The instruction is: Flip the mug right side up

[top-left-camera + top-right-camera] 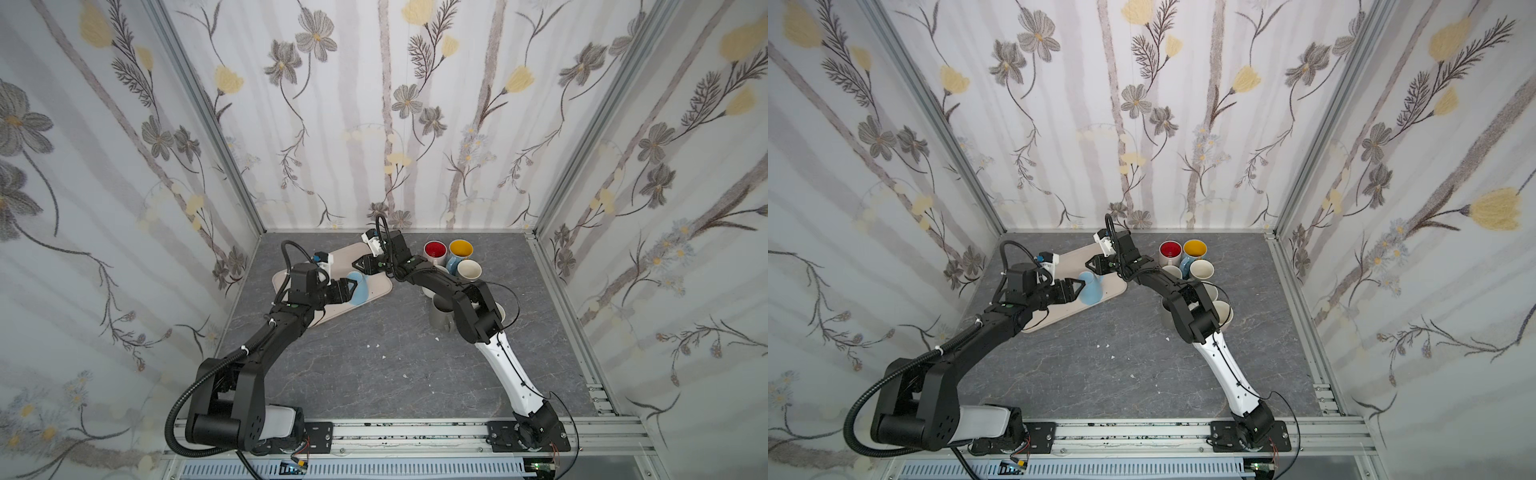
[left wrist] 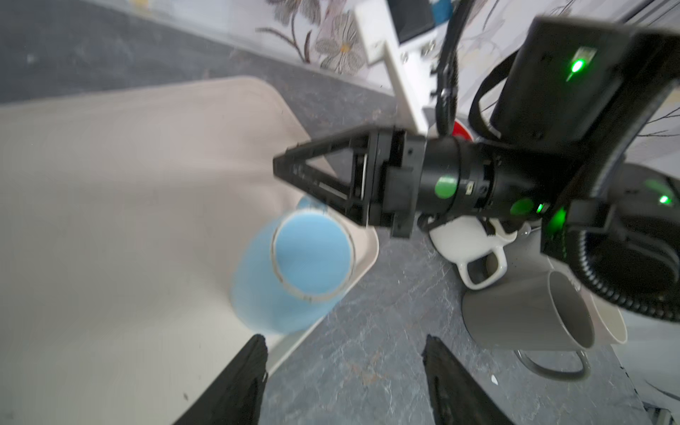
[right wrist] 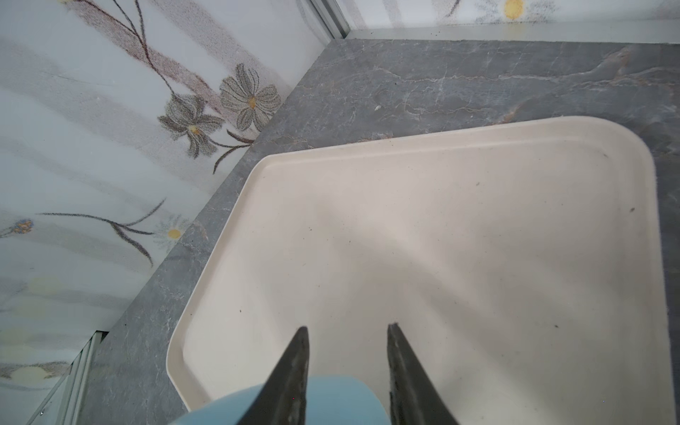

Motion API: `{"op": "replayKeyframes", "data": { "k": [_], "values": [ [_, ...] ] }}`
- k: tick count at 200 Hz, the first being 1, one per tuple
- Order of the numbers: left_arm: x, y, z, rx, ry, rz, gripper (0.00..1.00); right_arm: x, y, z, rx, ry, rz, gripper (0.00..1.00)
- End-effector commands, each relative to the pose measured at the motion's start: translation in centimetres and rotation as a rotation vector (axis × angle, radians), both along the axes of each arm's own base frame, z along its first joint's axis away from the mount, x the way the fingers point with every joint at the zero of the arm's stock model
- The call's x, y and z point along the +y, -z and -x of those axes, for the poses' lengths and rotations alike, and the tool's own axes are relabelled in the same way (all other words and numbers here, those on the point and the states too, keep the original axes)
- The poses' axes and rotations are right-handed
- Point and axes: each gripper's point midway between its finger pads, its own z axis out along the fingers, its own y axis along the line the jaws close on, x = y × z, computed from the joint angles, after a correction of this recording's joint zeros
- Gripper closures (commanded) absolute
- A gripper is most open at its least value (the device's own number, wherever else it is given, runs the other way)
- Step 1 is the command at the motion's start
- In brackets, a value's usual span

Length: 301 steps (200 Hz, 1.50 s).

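Grey marble table (image 1: 374, 365) under everything, and the beige tray (image 3: 441, 239) sits below both claws. A bunch of other mugs (image 1: 453, 257) is back behind my right claw (image 3: 348, 326), along its arm. That claw's partway open, gripping nothing I can see. The left claw (image 2: 344, 336) is spread wide and empty. The blue mug (image 2: 312, 257) is on the tray, base up, just ahead of the left claw's tips and just under the right one.

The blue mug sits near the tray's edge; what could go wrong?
The blue mug stands upside down by the rim of the tray; a nudge from the open left gripper could tip it onto the table. The right gripper hangs close over it, with other mugs crowded nearby, so a swing could knock them.
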Motion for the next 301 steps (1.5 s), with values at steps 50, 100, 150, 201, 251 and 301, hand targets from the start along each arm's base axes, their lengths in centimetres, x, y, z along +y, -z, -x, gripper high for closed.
{"op": "replayKeyframes", "data": {
  "k": [50, 100, 150, 201, 251, 301],
  "values": [
    [-1.7, 2.6, 1.2, 0.079, -0.148, 0.176, 0.37, -1.7, -0.7, 2.7, -0.018, -0.050, 0.083, 0.66],
    [-0.3, 3.4, -2.2, 0.107, -0.219, 0.155, 0.37, -2.7, 0.0, 5.2, -0.005, -0.080, 0.110, 0.67],
    [1.8, 3.9, -4.6, 0.119, -0.255, 0.140, 0.37, -2.6, -0.1, 7.3, -0.032, -0.105, 0.113, 0.67],
    [4.7, 3.9, -6.3, 0.094, -0.281, 0.158, 0.41, -2.2, -1.5, 7.4, -0.062, -0.111, 0.091, 0.68],
    [6.9, 0.6, -9.0, 0.022, -0.239, 0.140, 0.40, -3.5, -3.9, 3.1, -0.112, 0.025, 0.071, 0.65],
    [7.5, 1.2, -10.2, 0.071, -0.265, 0.137, 0.40, -0.2, -4.0, -2.4, -0.136, 0.064, -0.016, 0.64]
  ]
}}
